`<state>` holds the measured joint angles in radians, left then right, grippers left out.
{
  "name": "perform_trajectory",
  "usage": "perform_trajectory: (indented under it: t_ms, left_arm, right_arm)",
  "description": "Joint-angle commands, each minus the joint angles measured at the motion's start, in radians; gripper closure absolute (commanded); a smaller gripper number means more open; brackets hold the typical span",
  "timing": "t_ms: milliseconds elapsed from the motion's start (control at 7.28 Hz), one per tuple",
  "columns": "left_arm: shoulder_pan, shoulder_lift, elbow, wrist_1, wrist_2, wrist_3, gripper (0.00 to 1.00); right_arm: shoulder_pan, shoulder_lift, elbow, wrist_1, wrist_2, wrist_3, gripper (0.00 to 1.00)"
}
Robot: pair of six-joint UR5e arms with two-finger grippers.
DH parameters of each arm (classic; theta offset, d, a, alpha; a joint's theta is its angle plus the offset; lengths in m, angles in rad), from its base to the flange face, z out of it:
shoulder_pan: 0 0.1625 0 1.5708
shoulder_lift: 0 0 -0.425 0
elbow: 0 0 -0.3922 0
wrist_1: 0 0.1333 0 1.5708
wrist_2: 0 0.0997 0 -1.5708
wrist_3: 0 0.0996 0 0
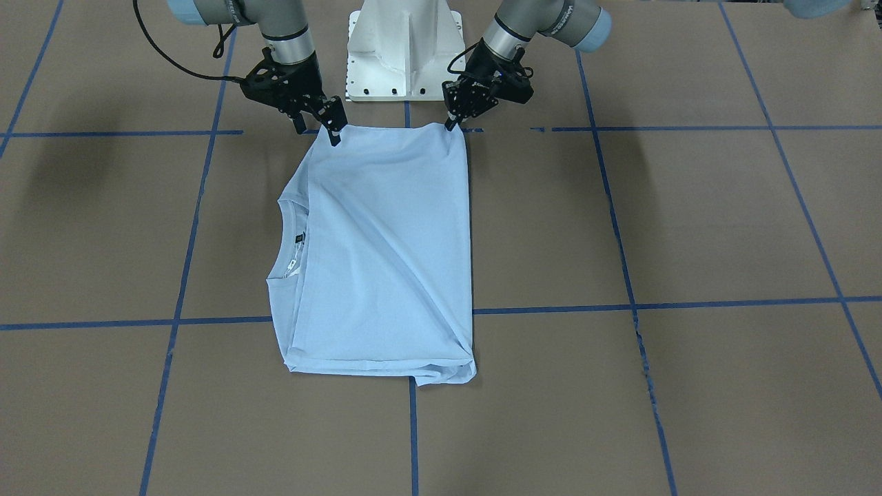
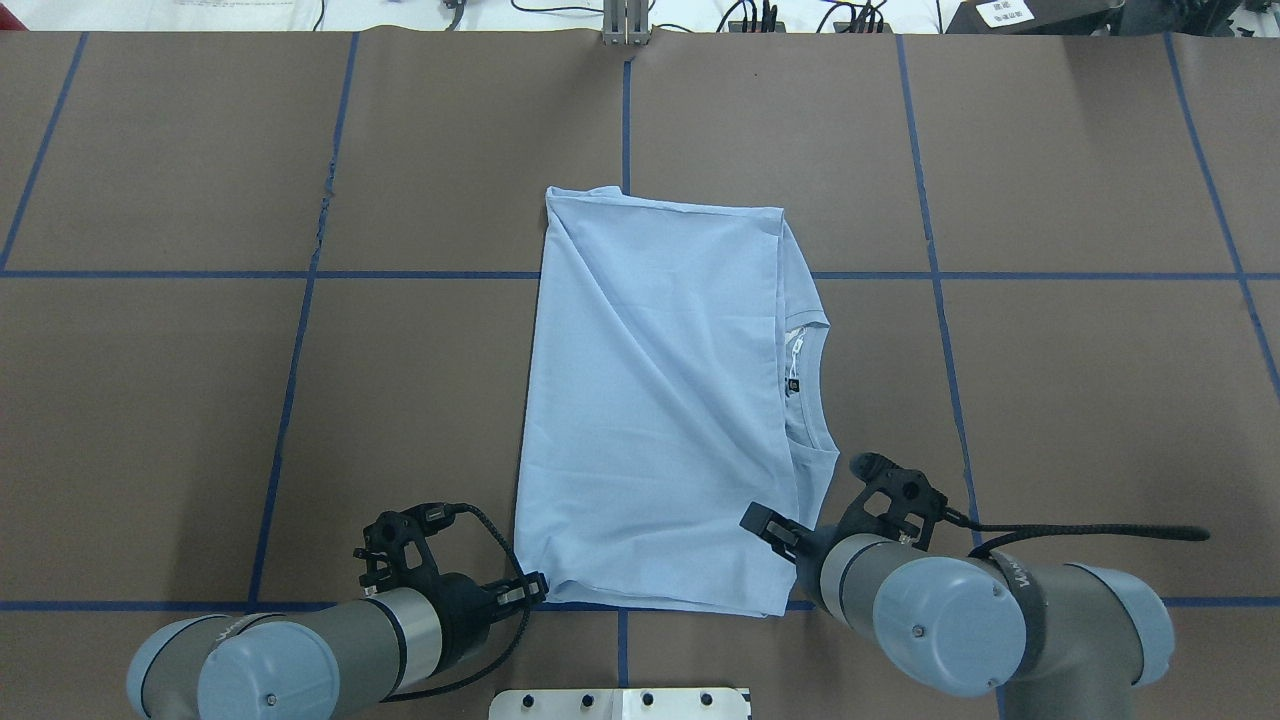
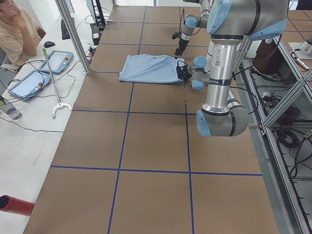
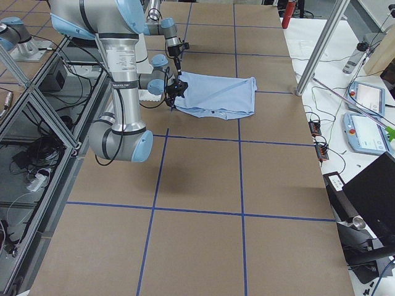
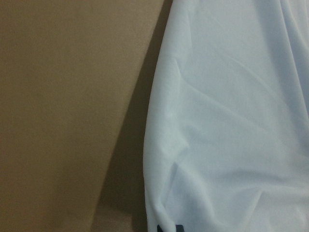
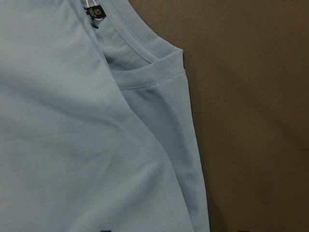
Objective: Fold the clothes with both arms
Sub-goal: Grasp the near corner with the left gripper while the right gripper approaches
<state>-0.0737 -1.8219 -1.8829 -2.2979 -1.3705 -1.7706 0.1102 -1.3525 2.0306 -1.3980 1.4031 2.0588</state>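
The light blue T-shirt (image 1: 386,241) lies folded into a flat oblong mid-table (image 1: 689,220), its collar (image 1: 279,241) facing the robot's right, with bare brown surface and blue tape lines (image 1: 689,128) open on either side and beyond its far hem. Both grippers sit at the two corners of the edge nearest the white pedestal base (image 1: 403,48). The left gripper (image 1: 451,125) seems pinched closed on its corner, the cloth puckering up to the tip, while the right gripper (image 1: 318,132) has its fingers spread and holds nothing, one tip over the other corner.
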Motion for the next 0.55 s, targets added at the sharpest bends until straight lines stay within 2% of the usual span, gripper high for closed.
perform_trajectory:
  t_ms: [0,412]
  left_arm:
    - [0.0,0.0,-0.001,0.0,-0.001,0.0,1.0]
    - [0.0,-0.002,-0.004,0.0,-0.001,0.0,1.0]
  right_arm:
    - [-0.023,0.015,-0.023,-0.012,-0.035,0.015,0.14]
    - [-0.026,0.015,-0.032,-0.012,-0.053,0.015,0.19]
